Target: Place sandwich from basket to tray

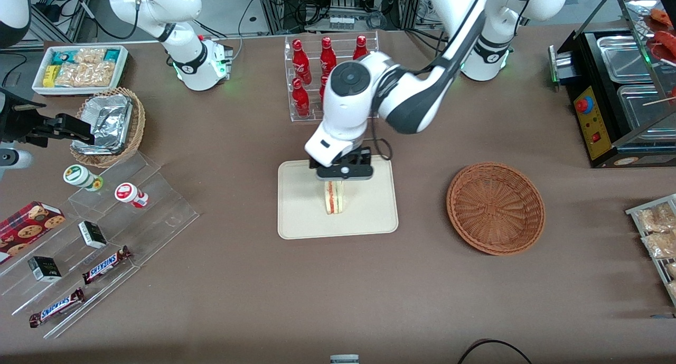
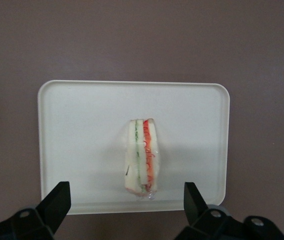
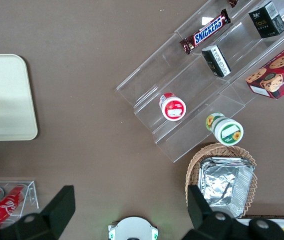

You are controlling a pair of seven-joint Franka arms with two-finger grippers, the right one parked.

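Observation:
The sandwich point(image 1: 334, 197) stands on its edge in the middle of the cream tray point(image 1: 301, 211), red and green filling layers showing. My left gripper point(image 1: 341, 175) hangs well above the end of the sandwich farthest from the front camera. In the left wrist view the gripper point(image 2: 126, 202) is open, its black fingers point(image 2: 57, 202) spread wide on either side of the sandwich point(image 2: 142, 157) without touching it. The sandwich rests on the tray point(image 2: 82, 140). The reddish-brown woven basket point(image 1: 495, 208) lies empty beside the tray, toward the working arm's end of the table.
A clear rack of red bottles point(image 1: 322, 63) stands farther from the front camera than the tray. A stepped acrylic shelf point(image 1: 153, 216) with snack bars, a tan wicker basket with foil trays point(image 1: 108, 126) and a white snack bin point(image 1: 79, 68) lie toward the parked arm's end. A black appliance point(image 1: 618, 100) stands at the working arm's end.

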